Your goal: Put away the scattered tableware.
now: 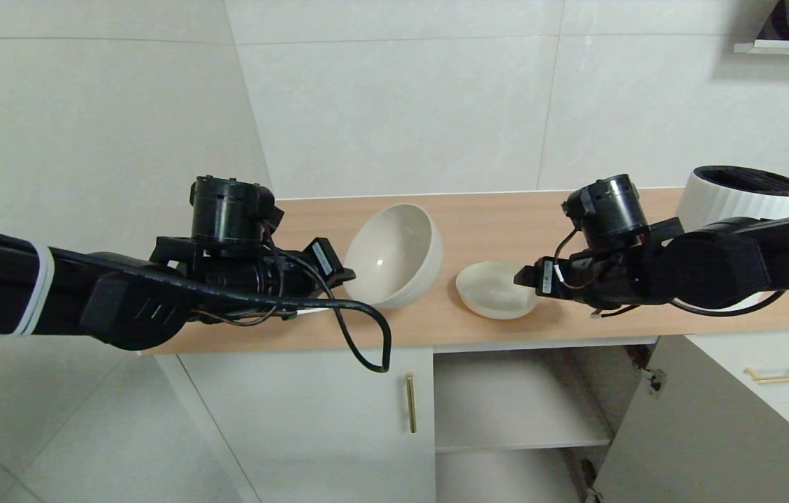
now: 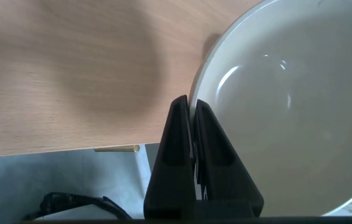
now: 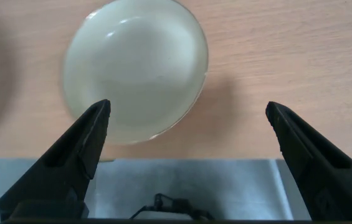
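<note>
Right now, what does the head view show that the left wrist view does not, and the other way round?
The head view adds the small dish on the counter, the open right gripper near the dish's edge, a ribbed white container behind the right arm, and the open cupboard below. The left wrist view adds a close look at the grip: the fingers are shut on the rim of the large bowl, one inside and one outside. Both views share the large bowl, the left gripper and the wooden counter.
</note>
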